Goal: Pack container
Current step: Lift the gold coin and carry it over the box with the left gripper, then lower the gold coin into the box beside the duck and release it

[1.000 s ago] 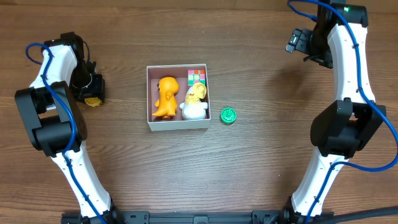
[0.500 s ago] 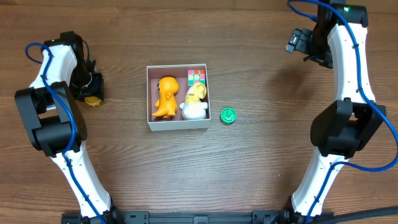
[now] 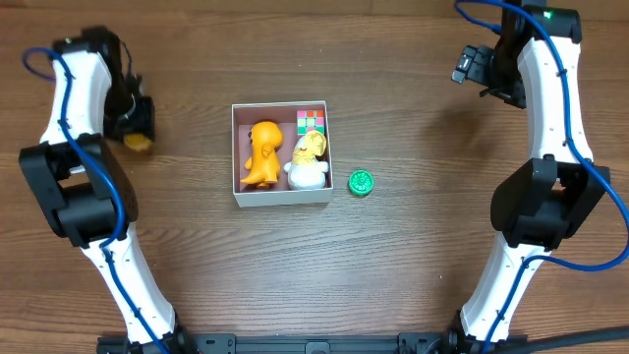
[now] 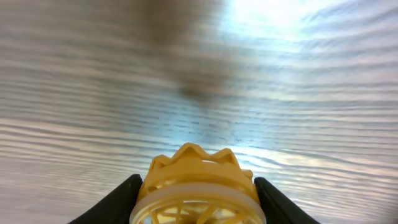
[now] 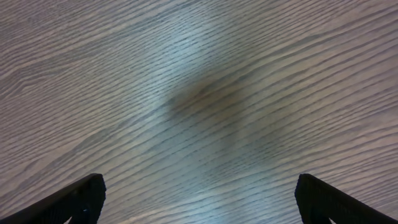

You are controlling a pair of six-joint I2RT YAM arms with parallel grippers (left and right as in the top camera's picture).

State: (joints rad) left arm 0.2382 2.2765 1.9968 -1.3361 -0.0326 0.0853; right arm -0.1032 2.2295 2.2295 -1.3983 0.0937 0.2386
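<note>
Wood-grain table (image 3: 413, 275) is carrying the container (image 3: 282, 198) near its middle in the overhead view, open side facing up, its thin white walls framing the pink inside. Three things are lying in it: an orange figure (image 3: 260, 154) is filling the nine o'clock half, a white and yellow figure (image 3: 309, 165) is resting at that figure's three o'clock side and touching it, and a small cube with coloured squares (image 3: 311, 121) is sitting in the one o'clock corner. A green round cap (image 3: 361, 182) is lying on the table just beside the container's right wall, toward four o'clock from the container's centre. The left pincer (image 3: 135, 126) is hanging well apart from the container, out between nine and ten o'clock, and it is clamping a yellow crown-topped piece (image 3: 138, 144). In the left wrist view its two black fingers (image 4: 118, 202) are pressing on either side of that ridged piece, and the table behind is showing blurred, and the piece is lifted clear of the wood. The right pincer (image 3: 474, 65) is hovering far out at two o'clock from the container, and in the right wrist view its fingers (image 5: 81, 198) are standing wide apart at the lower corners, with wood grain showing between them
</note>
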